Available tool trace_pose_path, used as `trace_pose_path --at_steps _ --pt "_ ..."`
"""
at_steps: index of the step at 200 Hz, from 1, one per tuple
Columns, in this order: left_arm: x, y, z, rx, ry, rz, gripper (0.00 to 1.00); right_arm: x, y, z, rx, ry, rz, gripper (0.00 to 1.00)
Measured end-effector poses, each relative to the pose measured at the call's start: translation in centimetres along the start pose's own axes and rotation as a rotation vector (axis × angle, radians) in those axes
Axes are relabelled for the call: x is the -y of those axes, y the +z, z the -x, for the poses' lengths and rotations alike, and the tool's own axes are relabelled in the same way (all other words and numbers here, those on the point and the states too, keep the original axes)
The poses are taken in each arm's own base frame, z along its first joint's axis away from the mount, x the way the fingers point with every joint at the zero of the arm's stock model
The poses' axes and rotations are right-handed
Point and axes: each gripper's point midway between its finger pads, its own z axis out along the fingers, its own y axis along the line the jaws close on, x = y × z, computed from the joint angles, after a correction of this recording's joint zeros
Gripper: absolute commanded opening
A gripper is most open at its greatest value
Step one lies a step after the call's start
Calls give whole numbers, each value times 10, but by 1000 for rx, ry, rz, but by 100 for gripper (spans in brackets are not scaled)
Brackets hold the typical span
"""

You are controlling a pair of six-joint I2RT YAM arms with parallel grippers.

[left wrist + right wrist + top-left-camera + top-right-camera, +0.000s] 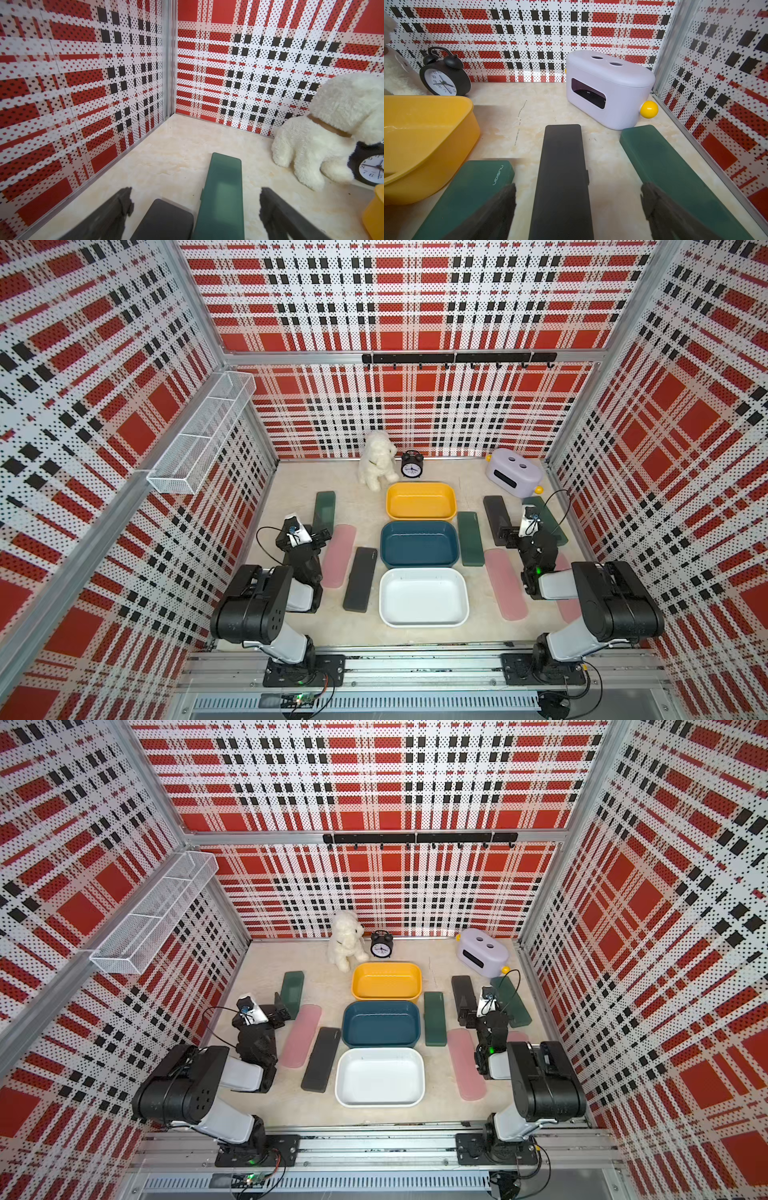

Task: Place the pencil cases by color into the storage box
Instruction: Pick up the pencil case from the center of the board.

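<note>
The black case on my right lies flat on the surface, framed by my right tool, which stands wide and holds nothing. Its long axis runs away from me toward the back wall, so my fingers straddle its narrow width, the proper way to take it.

The trouble is its neighbours. A lettered green case lies close on one side and a second green case on the other, both nearly parallel to it. If I drop straight down, a fingertip could land on one and shove it, or tip the black one. I cannot judge my height above them well from the wrist view.

My left tool is just as wide and empty. Here the far green case sits off-centre in the gap, pointing toward the back wall with a slight lean. Another black case pokes in beside it, so closing here might pinch both and mix colours.

Between the two groups, the yellow tub, blue tub and white tub stand empty in a row. Each case looks about a tub's length, so one carried in skewed would likely ride on a rim rather than settle.
</note>
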Motion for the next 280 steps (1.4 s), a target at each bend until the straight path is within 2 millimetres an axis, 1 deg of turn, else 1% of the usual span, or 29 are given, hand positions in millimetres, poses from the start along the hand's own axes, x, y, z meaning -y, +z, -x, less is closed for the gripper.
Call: trace_pose_path --at_steps 186,192,202,220,226,231,239,246,254,263,270,280 --pt "0 0 0 0 0 0 99 0 0 0 0 0 0 100" --pt "0 0 0 0 0 0 100 0 0 0 0 0 0 98" --pt "0 0 0 0 0 0 98 0 0 0 0 1 -3 98" --pt "-1 0 0 -2 2 8 92 5 2 -2 -46 4 -26 99" --pt "-3 -1 0 -7 3 20 91 6 5 2 -66 0 -36 100" --pt "-6 -1 2 -7 -1 34 88 7 8 11 -74 -3 -43 100" --pt "-10 -1 7 -5 -6 62 85 10 16 29 -80 -14 -58 100" --pt "-13 -1 14 2 -15 83 82 13 23 50 -83 -31 -71 100" --pt "-16 0 26 22 -34 113 81 15 30 79 -65 -45 -86 100" --pt "-19 1 44 53 -64 141 78 19 36 104 -80 -76 -105 100" --pt "-20 1 57 77 -91 162 78 22 39 119 -100 -98 -119 100" --pt "-21 1 73 98 -122 181 77 26 39 130 -139 -125 -136 100"
